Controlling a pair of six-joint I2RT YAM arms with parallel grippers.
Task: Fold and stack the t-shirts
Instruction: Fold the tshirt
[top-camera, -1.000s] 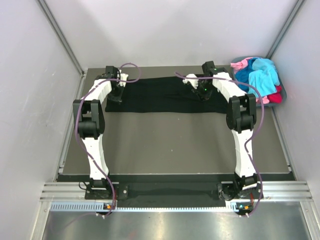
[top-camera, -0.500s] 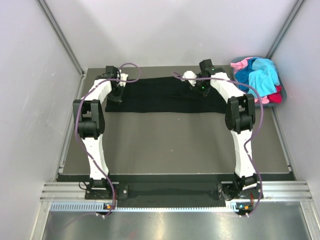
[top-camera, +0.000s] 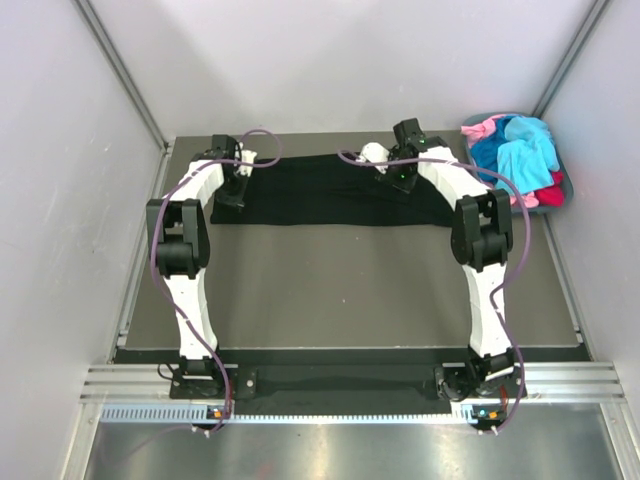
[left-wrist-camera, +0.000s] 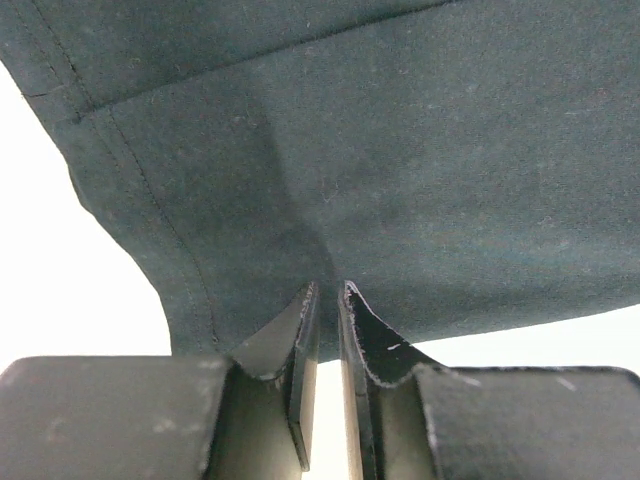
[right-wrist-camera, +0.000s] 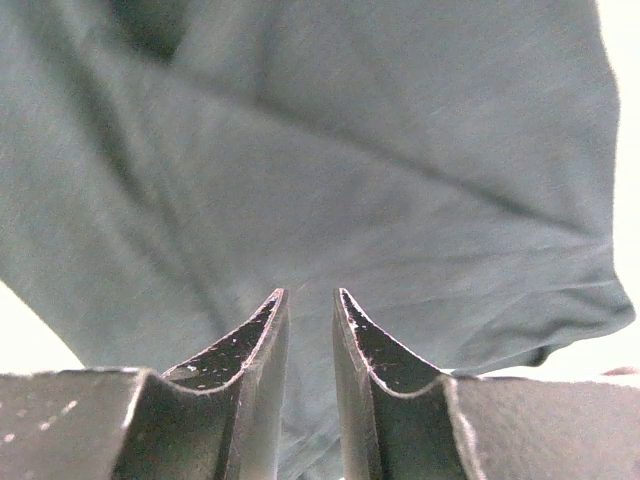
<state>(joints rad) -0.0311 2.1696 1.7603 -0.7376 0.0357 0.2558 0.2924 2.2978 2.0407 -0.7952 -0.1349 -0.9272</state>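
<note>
On the far side of the table (top-camera: 340, 290), the black t-shirt (top-camera: 320, 195) lies spread flat. The left hand (left-wrist-camera: 325, 288) is over its left part, with the fingers nearly closed and holding nothing. The right hand (right-wrist-camera: 308, 292) is over its right part, fingers a little apart and holding nothing. Other t-shirts (top-camera: 520, 150) are piled in the basket (top-camera: 567, 186) at the far right.

Grey-blue, seemingly plastic basket (top-camera: 567, 183) sits far right on the table (top-camera: 350, 290)

Soft matt black cloth t-shirt (top-camera: 320, 195); smooth matt grey table (top-camera: 340, 290)
</note>
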